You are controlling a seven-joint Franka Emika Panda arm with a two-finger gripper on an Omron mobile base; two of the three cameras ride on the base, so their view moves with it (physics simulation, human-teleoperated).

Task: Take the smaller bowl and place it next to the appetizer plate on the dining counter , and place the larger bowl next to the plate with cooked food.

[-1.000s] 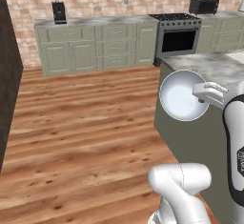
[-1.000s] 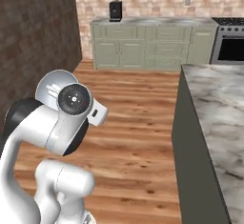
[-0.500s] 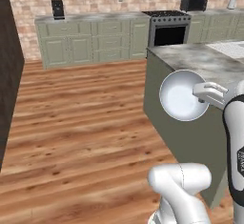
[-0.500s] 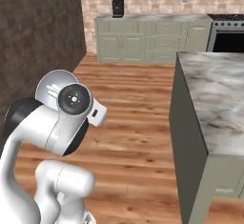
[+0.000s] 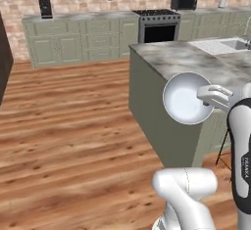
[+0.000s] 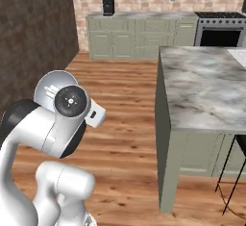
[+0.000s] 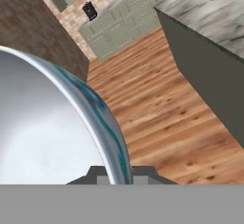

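tool: mine, clenched on the rim of the smaller bowl, raised at mid height in the left base view
smaller bowl: in my grip, tipped on edge, pale inside facing the left base camera; in the hand view its rim shows the blue pattern outside, and the rim runs down between my finger tips
bowl position: in the air, in front of the near corner of the dining counter, not resting on anything
dining counter: grey-veined marble tabletop on a sage-green base, right of me in both base views; the part I can see is bare
sink: at the far right end of that tabletop, faucet cut off at the frame edge
far wall: brick, with green cabinets and a stove under a second marble tabletop
floor: wood planks, left of the dining counter
stool: dark legs at the near right side of the counter
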